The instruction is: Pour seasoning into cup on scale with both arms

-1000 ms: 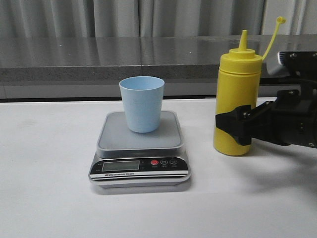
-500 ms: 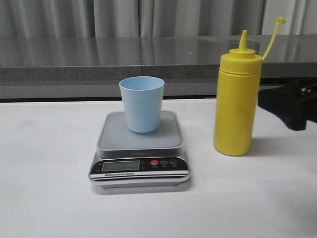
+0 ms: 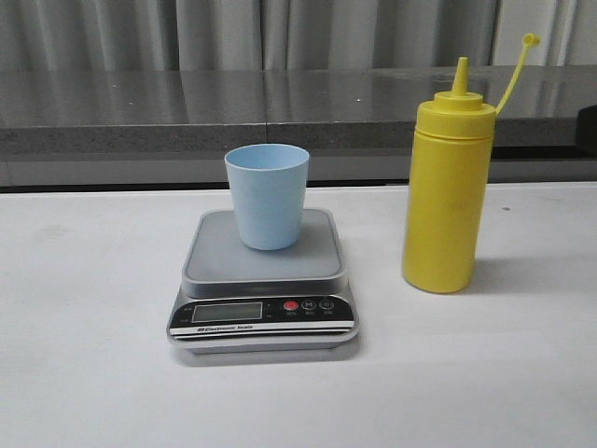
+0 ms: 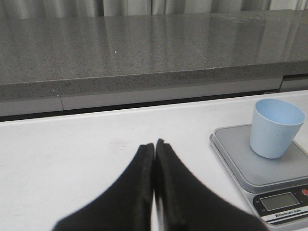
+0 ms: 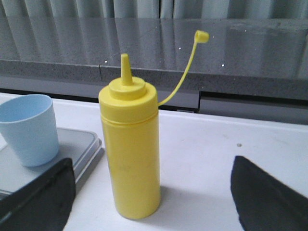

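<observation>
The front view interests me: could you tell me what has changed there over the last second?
The right gripper, which was closed around the seasoning bottle, let go and drew back to the right, out of the front view; its fingers now stand wide open on either side of the bottle. The bottle, the cup on the scale and the shut left gripper stayed as they were.
</observation>
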`<control>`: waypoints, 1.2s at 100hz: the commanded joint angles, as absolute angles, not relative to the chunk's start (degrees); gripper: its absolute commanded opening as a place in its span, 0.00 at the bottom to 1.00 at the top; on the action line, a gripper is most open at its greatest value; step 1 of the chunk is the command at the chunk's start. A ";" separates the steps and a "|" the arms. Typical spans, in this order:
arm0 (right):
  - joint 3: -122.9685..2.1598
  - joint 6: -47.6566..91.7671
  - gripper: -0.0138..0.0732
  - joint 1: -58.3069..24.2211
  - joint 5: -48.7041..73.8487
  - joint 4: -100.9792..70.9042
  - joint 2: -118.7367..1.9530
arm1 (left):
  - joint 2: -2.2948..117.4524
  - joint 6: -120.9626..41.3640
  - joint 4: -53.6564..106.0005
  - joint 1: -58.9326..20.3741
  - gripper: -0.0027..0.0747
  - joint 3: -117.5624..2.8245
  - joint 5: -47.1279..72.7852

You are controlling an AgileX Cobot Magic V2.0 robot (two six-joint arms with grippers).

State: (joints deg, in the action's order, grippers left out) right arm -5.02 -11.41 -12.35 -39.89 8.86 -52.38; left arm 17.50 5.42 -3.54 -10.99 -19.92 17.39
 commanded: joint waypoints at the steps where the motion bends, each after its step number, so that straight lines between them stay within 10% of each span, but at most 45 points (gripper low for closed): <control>1: -6.02 -10.83 0.90 -12.10 -39.27 8.50 -46.68 | 17.88 5.74 -3.60 -10.98 0.01 -21.45 13.07; 43: -14.57 -10.83 0.88 -12.10 -5.89 7.26 -27.40 | 17.88 5.74 -3.60 -10.98 0.01 -21.45 13.07; 90: -22.07 -10.83 0.11 -12.10 11.99 7.13 -21.50 | 17.88 5.74 -3.60 -10.98 0.01 -21.45 13.07; 120: -22.30 -10.83 0.08 -12.10 12.12 7.07 -21.33 | 17.88 5.74 -3.60 -10.98 0.01 -21.45 13.07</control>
State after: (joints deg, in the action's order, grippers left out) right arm -20.06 -11.41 -12.35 15.81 6.89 -21.29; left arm 17.50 5.42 -3.58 -10.99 -19.92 17.39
